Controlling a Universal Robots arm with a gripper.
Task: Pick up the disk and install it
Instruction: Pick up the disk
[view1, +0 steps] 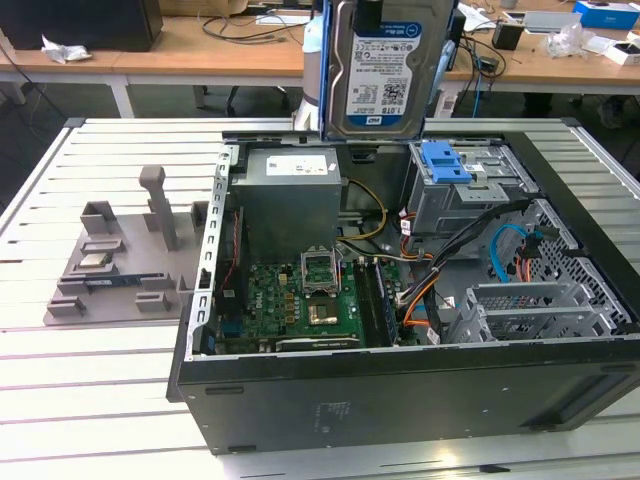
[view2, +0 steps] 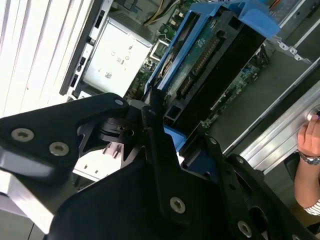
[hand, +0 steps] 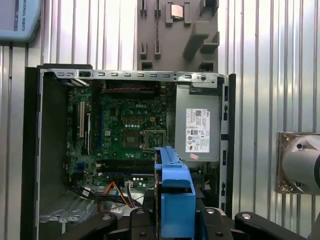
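Disk: we counted one disk (view1: 385, 70), upright in the air over the far side of the open case, its white-and-blue label facing the exterior view; in the first wrist view we saw it edge-on, by its blue bracket (hand: 174, 192), and in the second wrist view by its board side (view2: 200, 65)
Gripper: one gripper (view2: 175, 142), its black fingers (view2: 152, 125) closed from both sides on the blue-framed end of the disk and carrying it; it also showed in the first wrist view (hand: 175, 215)
Computer case: one computer case (view1: 400, 400), black, lying on its side with the panel off
Inside the case: one grey power supply (view1: 290, 195), one green motherboard (view1: 300, 295), one grey drive cage (view1: 470, 195) with one blue caddy clip (view1: 445, 160) on top, and a tangle of orange and blue cables (view1: 497, 262) between board and cage
Fixture: one grey fixture tray (view1: 115, 265) with upright posts, just beside the case on the exterior view's left
Person: one hand (view2: 307, 145) with a wristwatch, seen in the second wrist view
Surface: a pale ribbed metal table (view1: 100, 380) carried the case and the tray
Room: a wooden desktop (view1: 200, 50) ran behind the table, strewn with cables, crumpled paper and small boxes
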